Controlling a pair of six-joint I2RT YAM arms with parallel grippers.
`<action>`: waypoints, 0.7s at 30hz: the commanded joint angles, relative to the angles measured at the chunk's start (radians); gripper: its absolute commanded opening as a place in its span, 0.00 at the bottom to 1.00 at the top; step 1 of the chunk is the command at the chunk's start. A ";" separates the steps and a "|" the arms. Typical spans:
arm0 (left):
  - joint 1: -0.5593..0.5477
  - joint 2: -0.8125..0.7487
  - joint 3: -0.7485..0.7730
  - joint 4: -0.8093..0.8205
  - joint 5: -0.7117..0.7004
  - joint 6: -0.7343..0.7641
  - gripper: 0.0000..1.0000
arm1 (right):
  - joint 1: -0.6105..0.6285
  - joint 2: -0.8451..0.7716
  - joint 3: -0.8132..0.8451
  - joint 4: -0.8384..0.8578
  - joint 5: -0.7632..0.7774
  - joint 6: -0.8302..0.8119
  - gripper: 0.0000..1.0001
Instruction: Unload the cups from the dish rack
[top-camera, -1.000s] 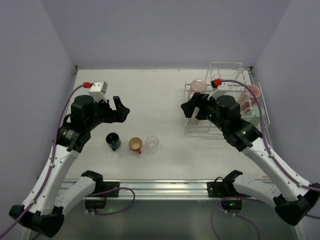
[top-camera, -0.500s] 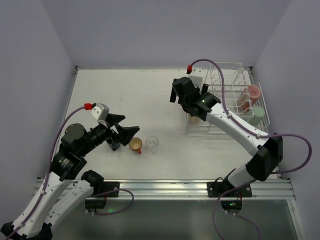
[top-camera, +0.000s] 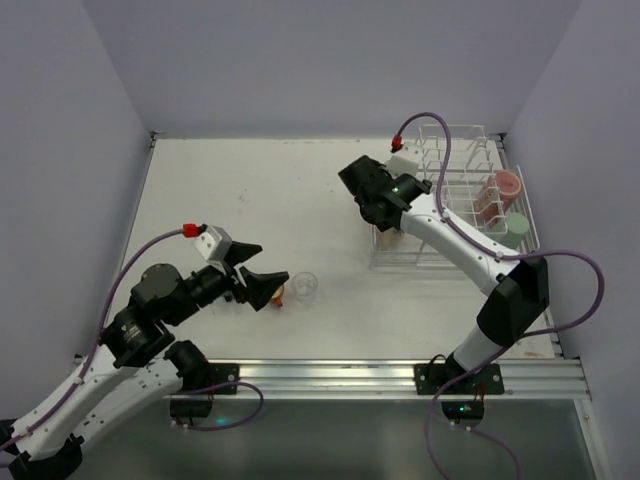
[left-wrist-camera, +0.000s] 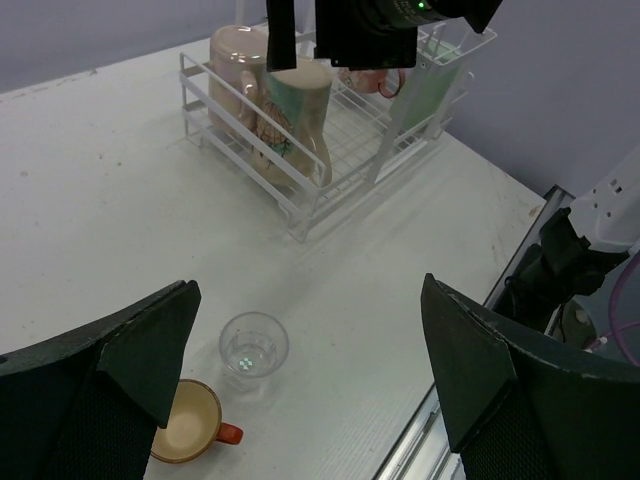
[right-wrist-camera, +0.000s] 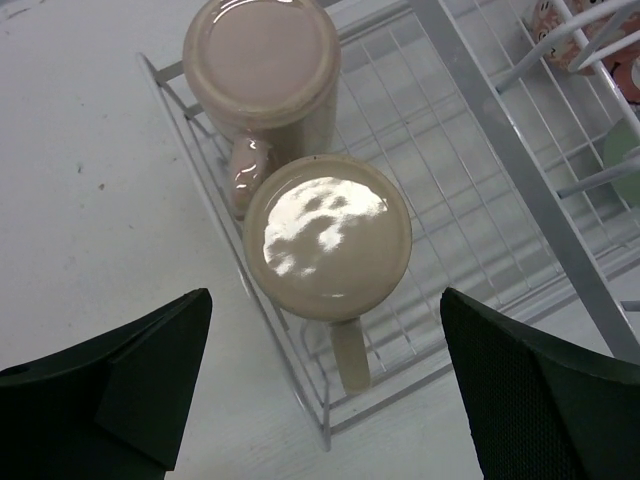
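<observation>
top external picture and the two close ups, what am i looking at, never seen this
Two robot arms are bolted to a white table. The wide picture is from a fixed camera above; the other two are from a camera on each wrist, the dark shapes being its fingers. On the table stand an orange cup and a clear glass. The dish rack holds two upside-down beige mugs, a pink cup and a green tumbler. The left gripper and right gripper are open, holding nothing.

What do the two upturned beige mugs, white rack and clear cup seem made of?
Two upturned beige mugs: likely glazed ceramic, glossy reflections on their bases. White wire dish rack: probably coated metal, smooth thin rods. Small clear cup: glass or plastic, see-through.
</observation>
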 joint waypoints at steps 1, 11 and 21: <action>-0.054 -0.007 0.010 -0.009 -0.080 0.027 1.00 | -0.006 0.027 0.023 -0.069 0.068 0.183 0.99; -0.149 0.010 0.010 -0.025 -0.102 0.028 1.00 | -0.062 0.072 0.033 -0.057 0.062 0.248 0.99; -0.166 0.017 0.010 -0.025 -0.121 0.033 1.00 | -0.100 0.121 0.039 0.077 0.022 0.111 0.99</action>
